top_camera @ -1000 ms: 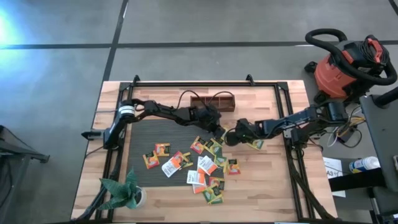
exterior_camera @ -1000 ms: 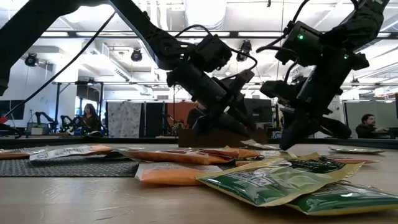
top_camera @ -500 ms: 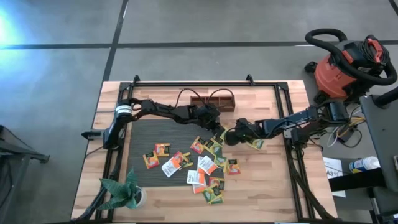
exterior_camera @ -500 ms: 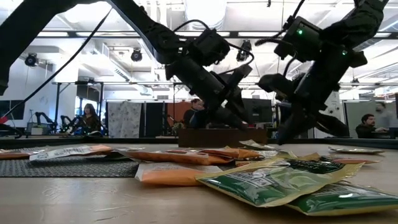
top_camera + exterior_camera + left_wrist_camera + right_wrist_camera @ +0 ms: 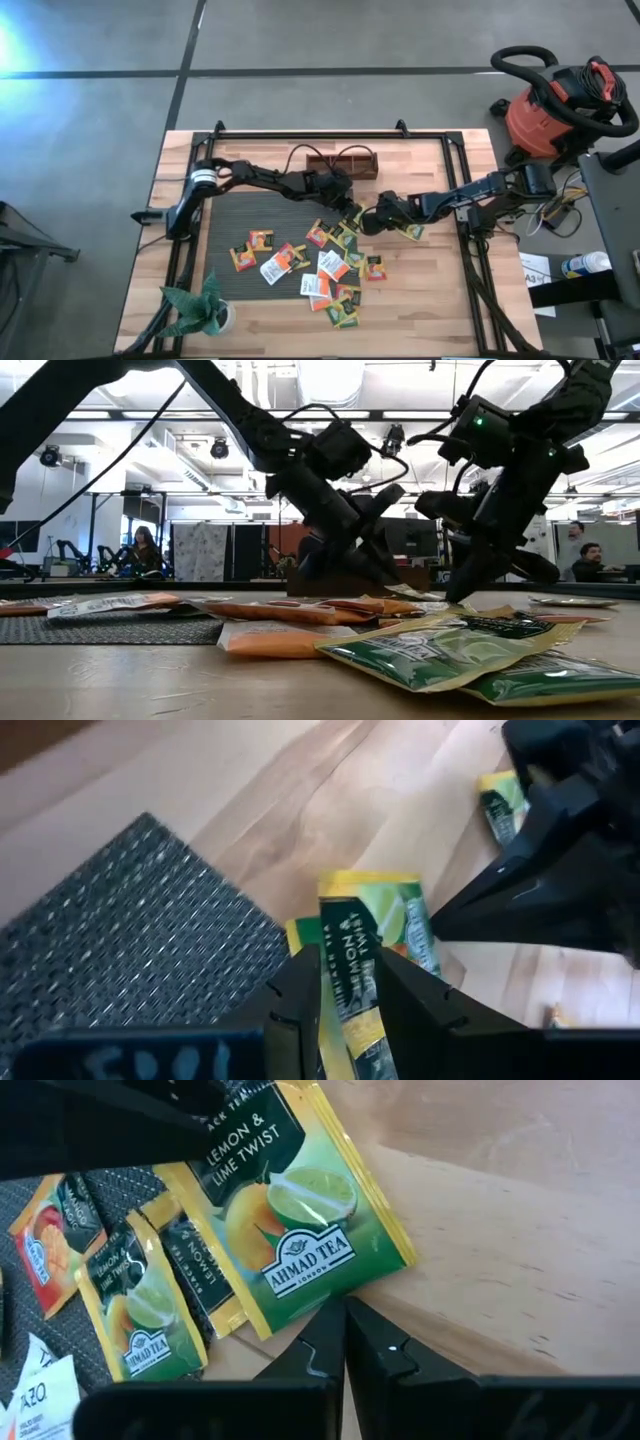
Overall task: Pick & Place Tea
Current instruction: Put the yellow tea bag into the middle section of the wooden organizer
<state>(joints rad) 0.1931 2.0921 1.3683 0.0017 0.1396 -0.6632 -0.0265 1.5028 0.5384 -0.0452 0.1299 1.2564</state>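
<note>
The left gripper (image 5: 345,982), part open at a green lemon-lime tea packet (image 5: 352,970), has barely shifted, lift pending; the right gripper (image 5: 345,1330) stays shut beside it.

Packets (image 5: 330,270) crowd the centre — bare wood (image 5: 430,300) beside.

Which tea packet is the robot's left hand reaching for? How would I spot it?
Find the grey mat on the wooden table, then its far right corner. There the left hand reaches for a yellow-green lemon tea packet. It lies face up by the part-open fingers.
</note>
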